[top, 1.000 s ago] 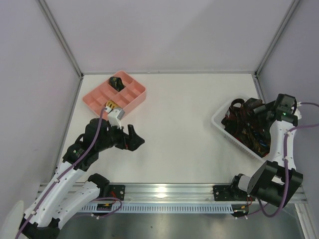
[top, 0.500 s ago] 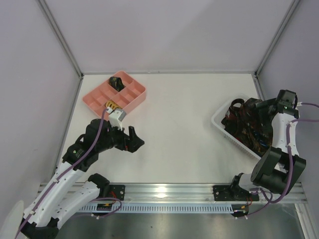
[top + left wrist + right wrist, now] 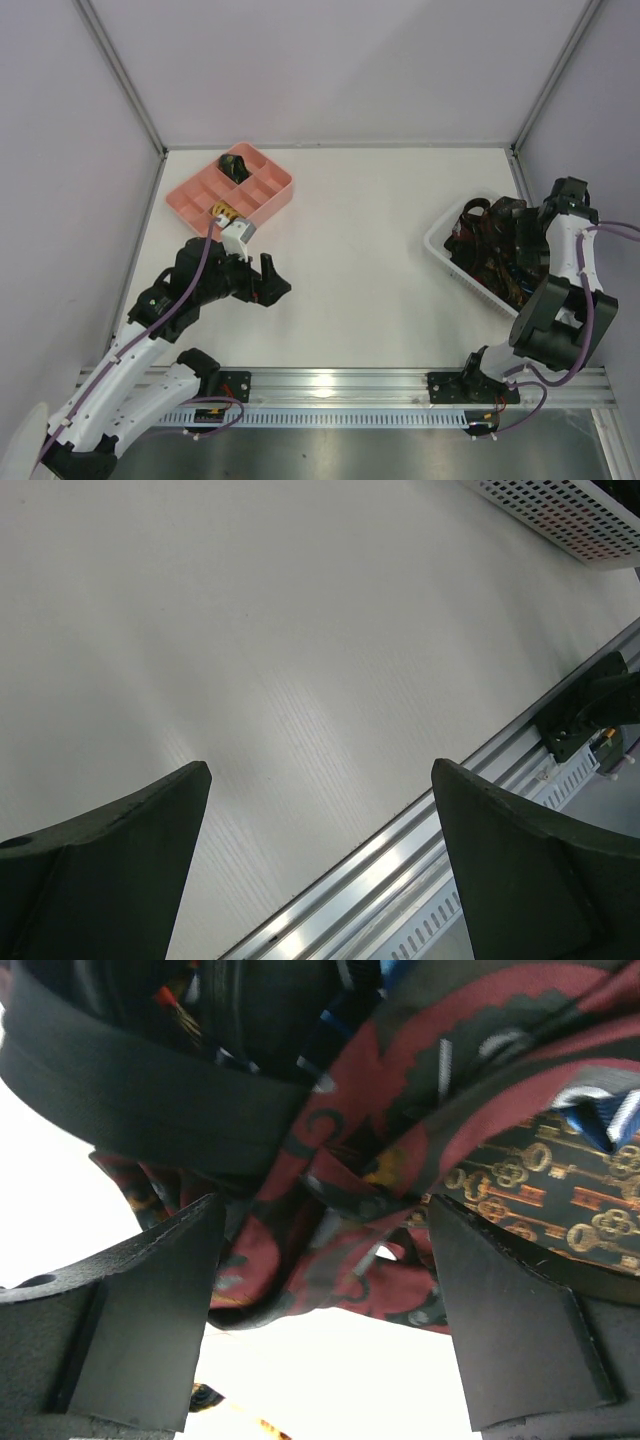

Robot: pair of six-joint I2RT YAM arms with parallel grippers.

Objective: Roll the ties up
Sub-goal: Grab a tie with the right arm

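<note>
White tabletop (image 3: 370, 260) between pale walls, and the ties (image 3: 488, 248) lie tangled in a heap in the white mesh basket (image 3: 434, 246) at the right edge. They look light, limp and a bit slick, so I'd judge a big handful would drag its neighbours along. Better to pinch one loose fold or a pointed end near the top of the pile and draw it out. The right gripper (image 3: 320, 1235) hangs close over the heap with its jaws spread wide, a dark red patterned fold showing between them. Nothing is clamped, and I can't tell whether the tips touch cloth. The left gripper (image 3: 320, 780) hovers over the table, jaws wide apart and empty, near the pink tray (image 3: 190, 195).
</note>
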